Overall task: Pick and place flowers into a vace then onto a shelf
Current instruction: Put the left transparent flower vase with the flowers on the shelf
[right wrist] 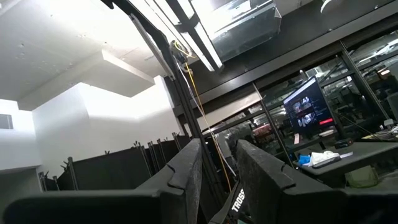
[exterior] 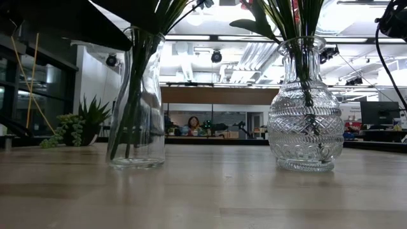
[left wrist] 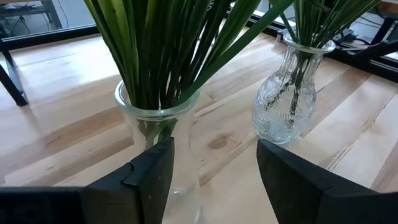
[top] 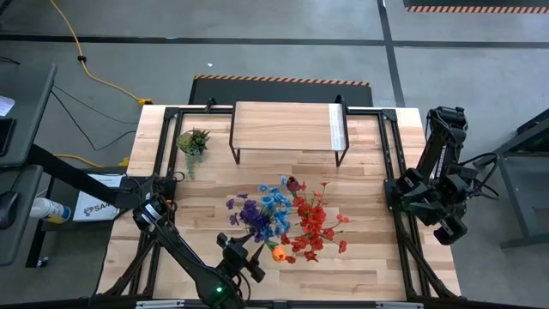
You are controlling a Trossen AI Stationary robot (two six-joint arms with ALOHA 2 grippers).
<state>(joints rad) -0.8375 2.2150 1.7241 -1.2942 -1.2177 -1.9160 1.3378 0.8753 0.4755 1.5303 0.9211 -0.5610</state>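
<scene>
The left pincer (left wrist: 214,180) is seen open just short of the plain glass vase (left wrist: 163,134) of blue and purple flowers (top: 257,210) at mid-worktop. The shelf (top: 287,124) is unoccupied at the far edge. A tall, top-heavy vase is judged liable to tip if gripped off-centre.

Two dark, angular, jointed arms with black cables; white lettering marks the right tool (right wrist: 219,163).

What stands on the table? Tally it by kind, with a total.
Glass vases: 2 (plain vase, cut-glass vase)
Flower bunches: 2 (blue-purple bunch, red bunch)
Potted plant: 1
Shelf: 1
Total: 6
</scene>
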